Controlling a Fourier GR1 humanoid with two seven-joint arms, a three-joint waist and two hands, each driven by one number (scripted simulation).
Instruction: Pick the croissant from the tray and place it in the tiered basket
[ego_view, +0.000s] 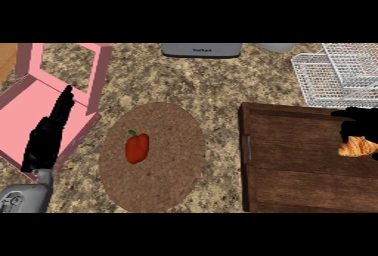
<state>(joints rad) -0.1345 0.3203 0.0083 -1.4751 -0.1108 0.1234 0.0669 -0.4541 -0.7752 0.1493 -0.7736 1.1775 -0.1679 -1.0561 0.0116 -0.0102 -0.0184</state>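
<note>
Closest to the lower edge is the grey left forearm, ending in the left hand (49, 135), whose fingers lie straight and together, pointing up the view over a pink frame-like object (29, 107) at the table's left; it rests there and takes no part. Mid-table lies a round brown mat (159, 185) with a red pepper (137, 148) on it, well apart from the work. At the right sits the dark wooden tray (295, 175), and the croissant (359, 147) shows over its far right part, at the view's edge. The right hand (356, 119) comes down on it from above, dark fingers curled round the pastry's upper side, so the grasp looks made. Whether the croissant has left the tray's floor cannot be told from this angle. The wire tiered basket (332, 80) stands just beyond the tray's far edge, with nothing showing in the part that is visible. By my reading the pick is at or just past closure; the lift, the short carry to the basket and the release all remain.
</note>
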